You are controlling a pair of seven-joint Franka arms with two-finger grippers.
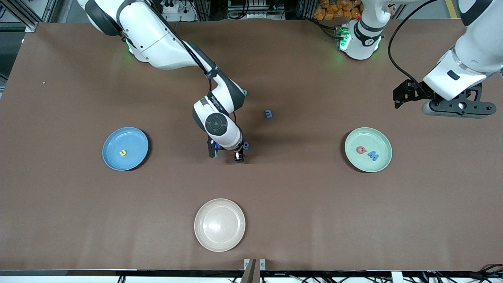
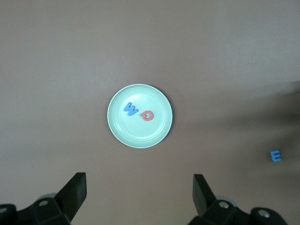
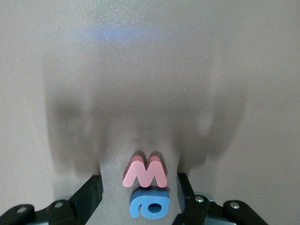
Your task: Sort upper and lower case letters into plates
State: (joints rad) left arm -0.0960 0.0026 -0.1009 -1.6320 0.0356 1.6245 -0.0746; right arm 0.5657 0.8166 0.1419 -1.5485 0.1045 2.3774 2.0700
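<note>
My right gripper [image 1: 226,155] [image 3: 140,187] is low over the table's middle, open. A pink letter M [image 3: 145,173] and a blue letter [image 3: 150,204] [image 1: 246,146] lie between its fingers, touching neither. The front view hides the pink M under the hand. Another blue letter [image 1: 268,114] [image 2: 275,155] lies on the table farther from the front camera. The blue plate [image 1: 133,141] holds a yellow letter [image 1: 123,152]. In the pale green plate [image 1: 377,139] [image 2: 140,133] lie a red letter [image 1: 360,149] [image 2: 147,116] and a blue letter [image 1: 373,156] [image 2: 131,109]. My left gripper [image 1: 458,107] [image 2: 139,187] waits open, high near the green plate.
A beige plate [image 1: 219,224] with nothing in it sits near the table's front edge. A small teal piece [image 1: 245,92] peeks out beside the right arm's wrist. Brown tabletop lies bare between the beige plate and the other two.
</note>
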